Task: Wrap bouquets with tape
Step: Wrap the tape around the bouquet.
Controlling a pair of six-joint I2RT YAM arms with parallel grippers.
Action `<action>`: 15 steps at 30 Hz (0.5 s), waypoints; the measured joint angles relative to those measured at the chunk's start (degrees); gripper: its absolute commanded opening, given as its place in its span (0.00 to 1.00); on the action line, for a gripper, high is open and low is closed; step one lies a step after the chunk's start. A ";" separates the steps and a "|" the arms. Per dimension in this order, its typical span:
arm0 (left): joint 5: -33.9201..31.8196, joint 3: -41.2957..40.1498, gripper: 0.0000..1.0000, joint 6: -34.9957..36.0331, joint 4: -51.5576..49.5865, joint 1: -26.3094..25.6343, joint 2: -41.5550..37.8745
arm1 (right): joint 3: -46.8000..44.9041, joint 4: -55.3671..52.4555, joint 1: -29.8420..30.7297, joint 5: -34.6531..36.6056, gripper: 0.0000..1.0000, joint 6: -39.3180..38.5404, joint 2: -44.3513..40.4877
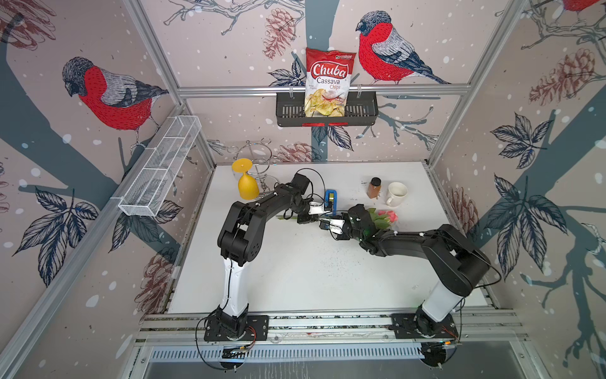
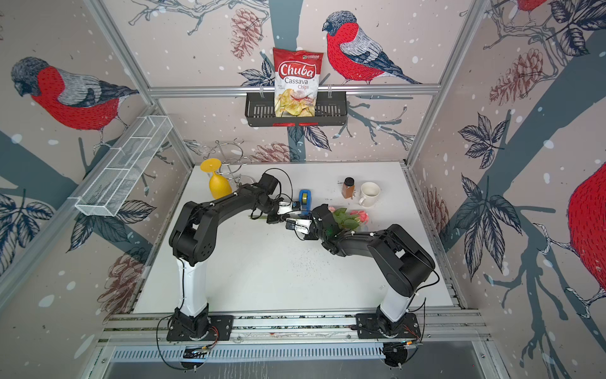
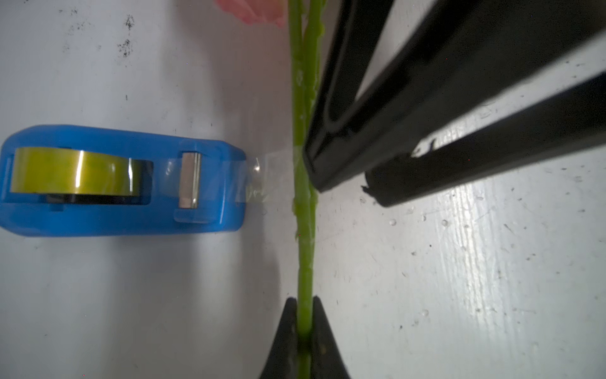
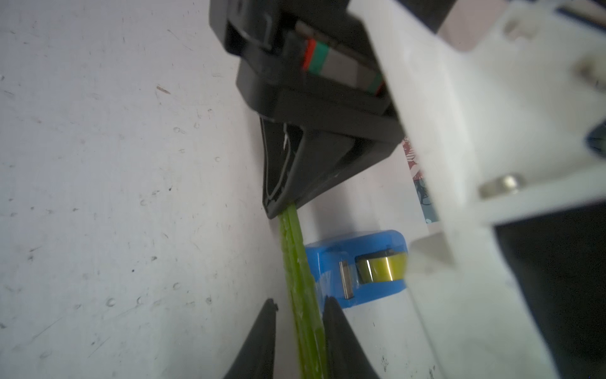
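The bouquets lie on the white table, pink blooms to the right and the thin green stems running left. My left gripper is shut on the stems. My right gripper stands part open in front of the same stems nearer the blooms. One finger lies against them and there is a gap between it and the other finger. The tape sits in its blue dispenser just behind the stems. A clear strip reaches from it to them.
A brown spice jar and a white mug stand at the back right. An upturned yellow goblet hangs on a wire rack at the back left. A chips bag sits in a black wall basket.
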 measured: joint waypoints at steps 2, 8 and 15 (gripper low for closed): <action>0.00 0.15 0.00 0.00 -0.20 0.00 0.02 | 0.50 0.00 -0.28 -0.09 0.29 -0.20 1.01; -0.02 0.28 0.00 0.02 -0.87 0.00 0.11 | 1.49 0.28 -0.44 0.35 0.27 -1.68 2.86; 0.24 0.31 0.00 0.02 -1.49 0.00 0.13 | 2.08 0.46 -0.94 1.14 0.27 -3.28 4.63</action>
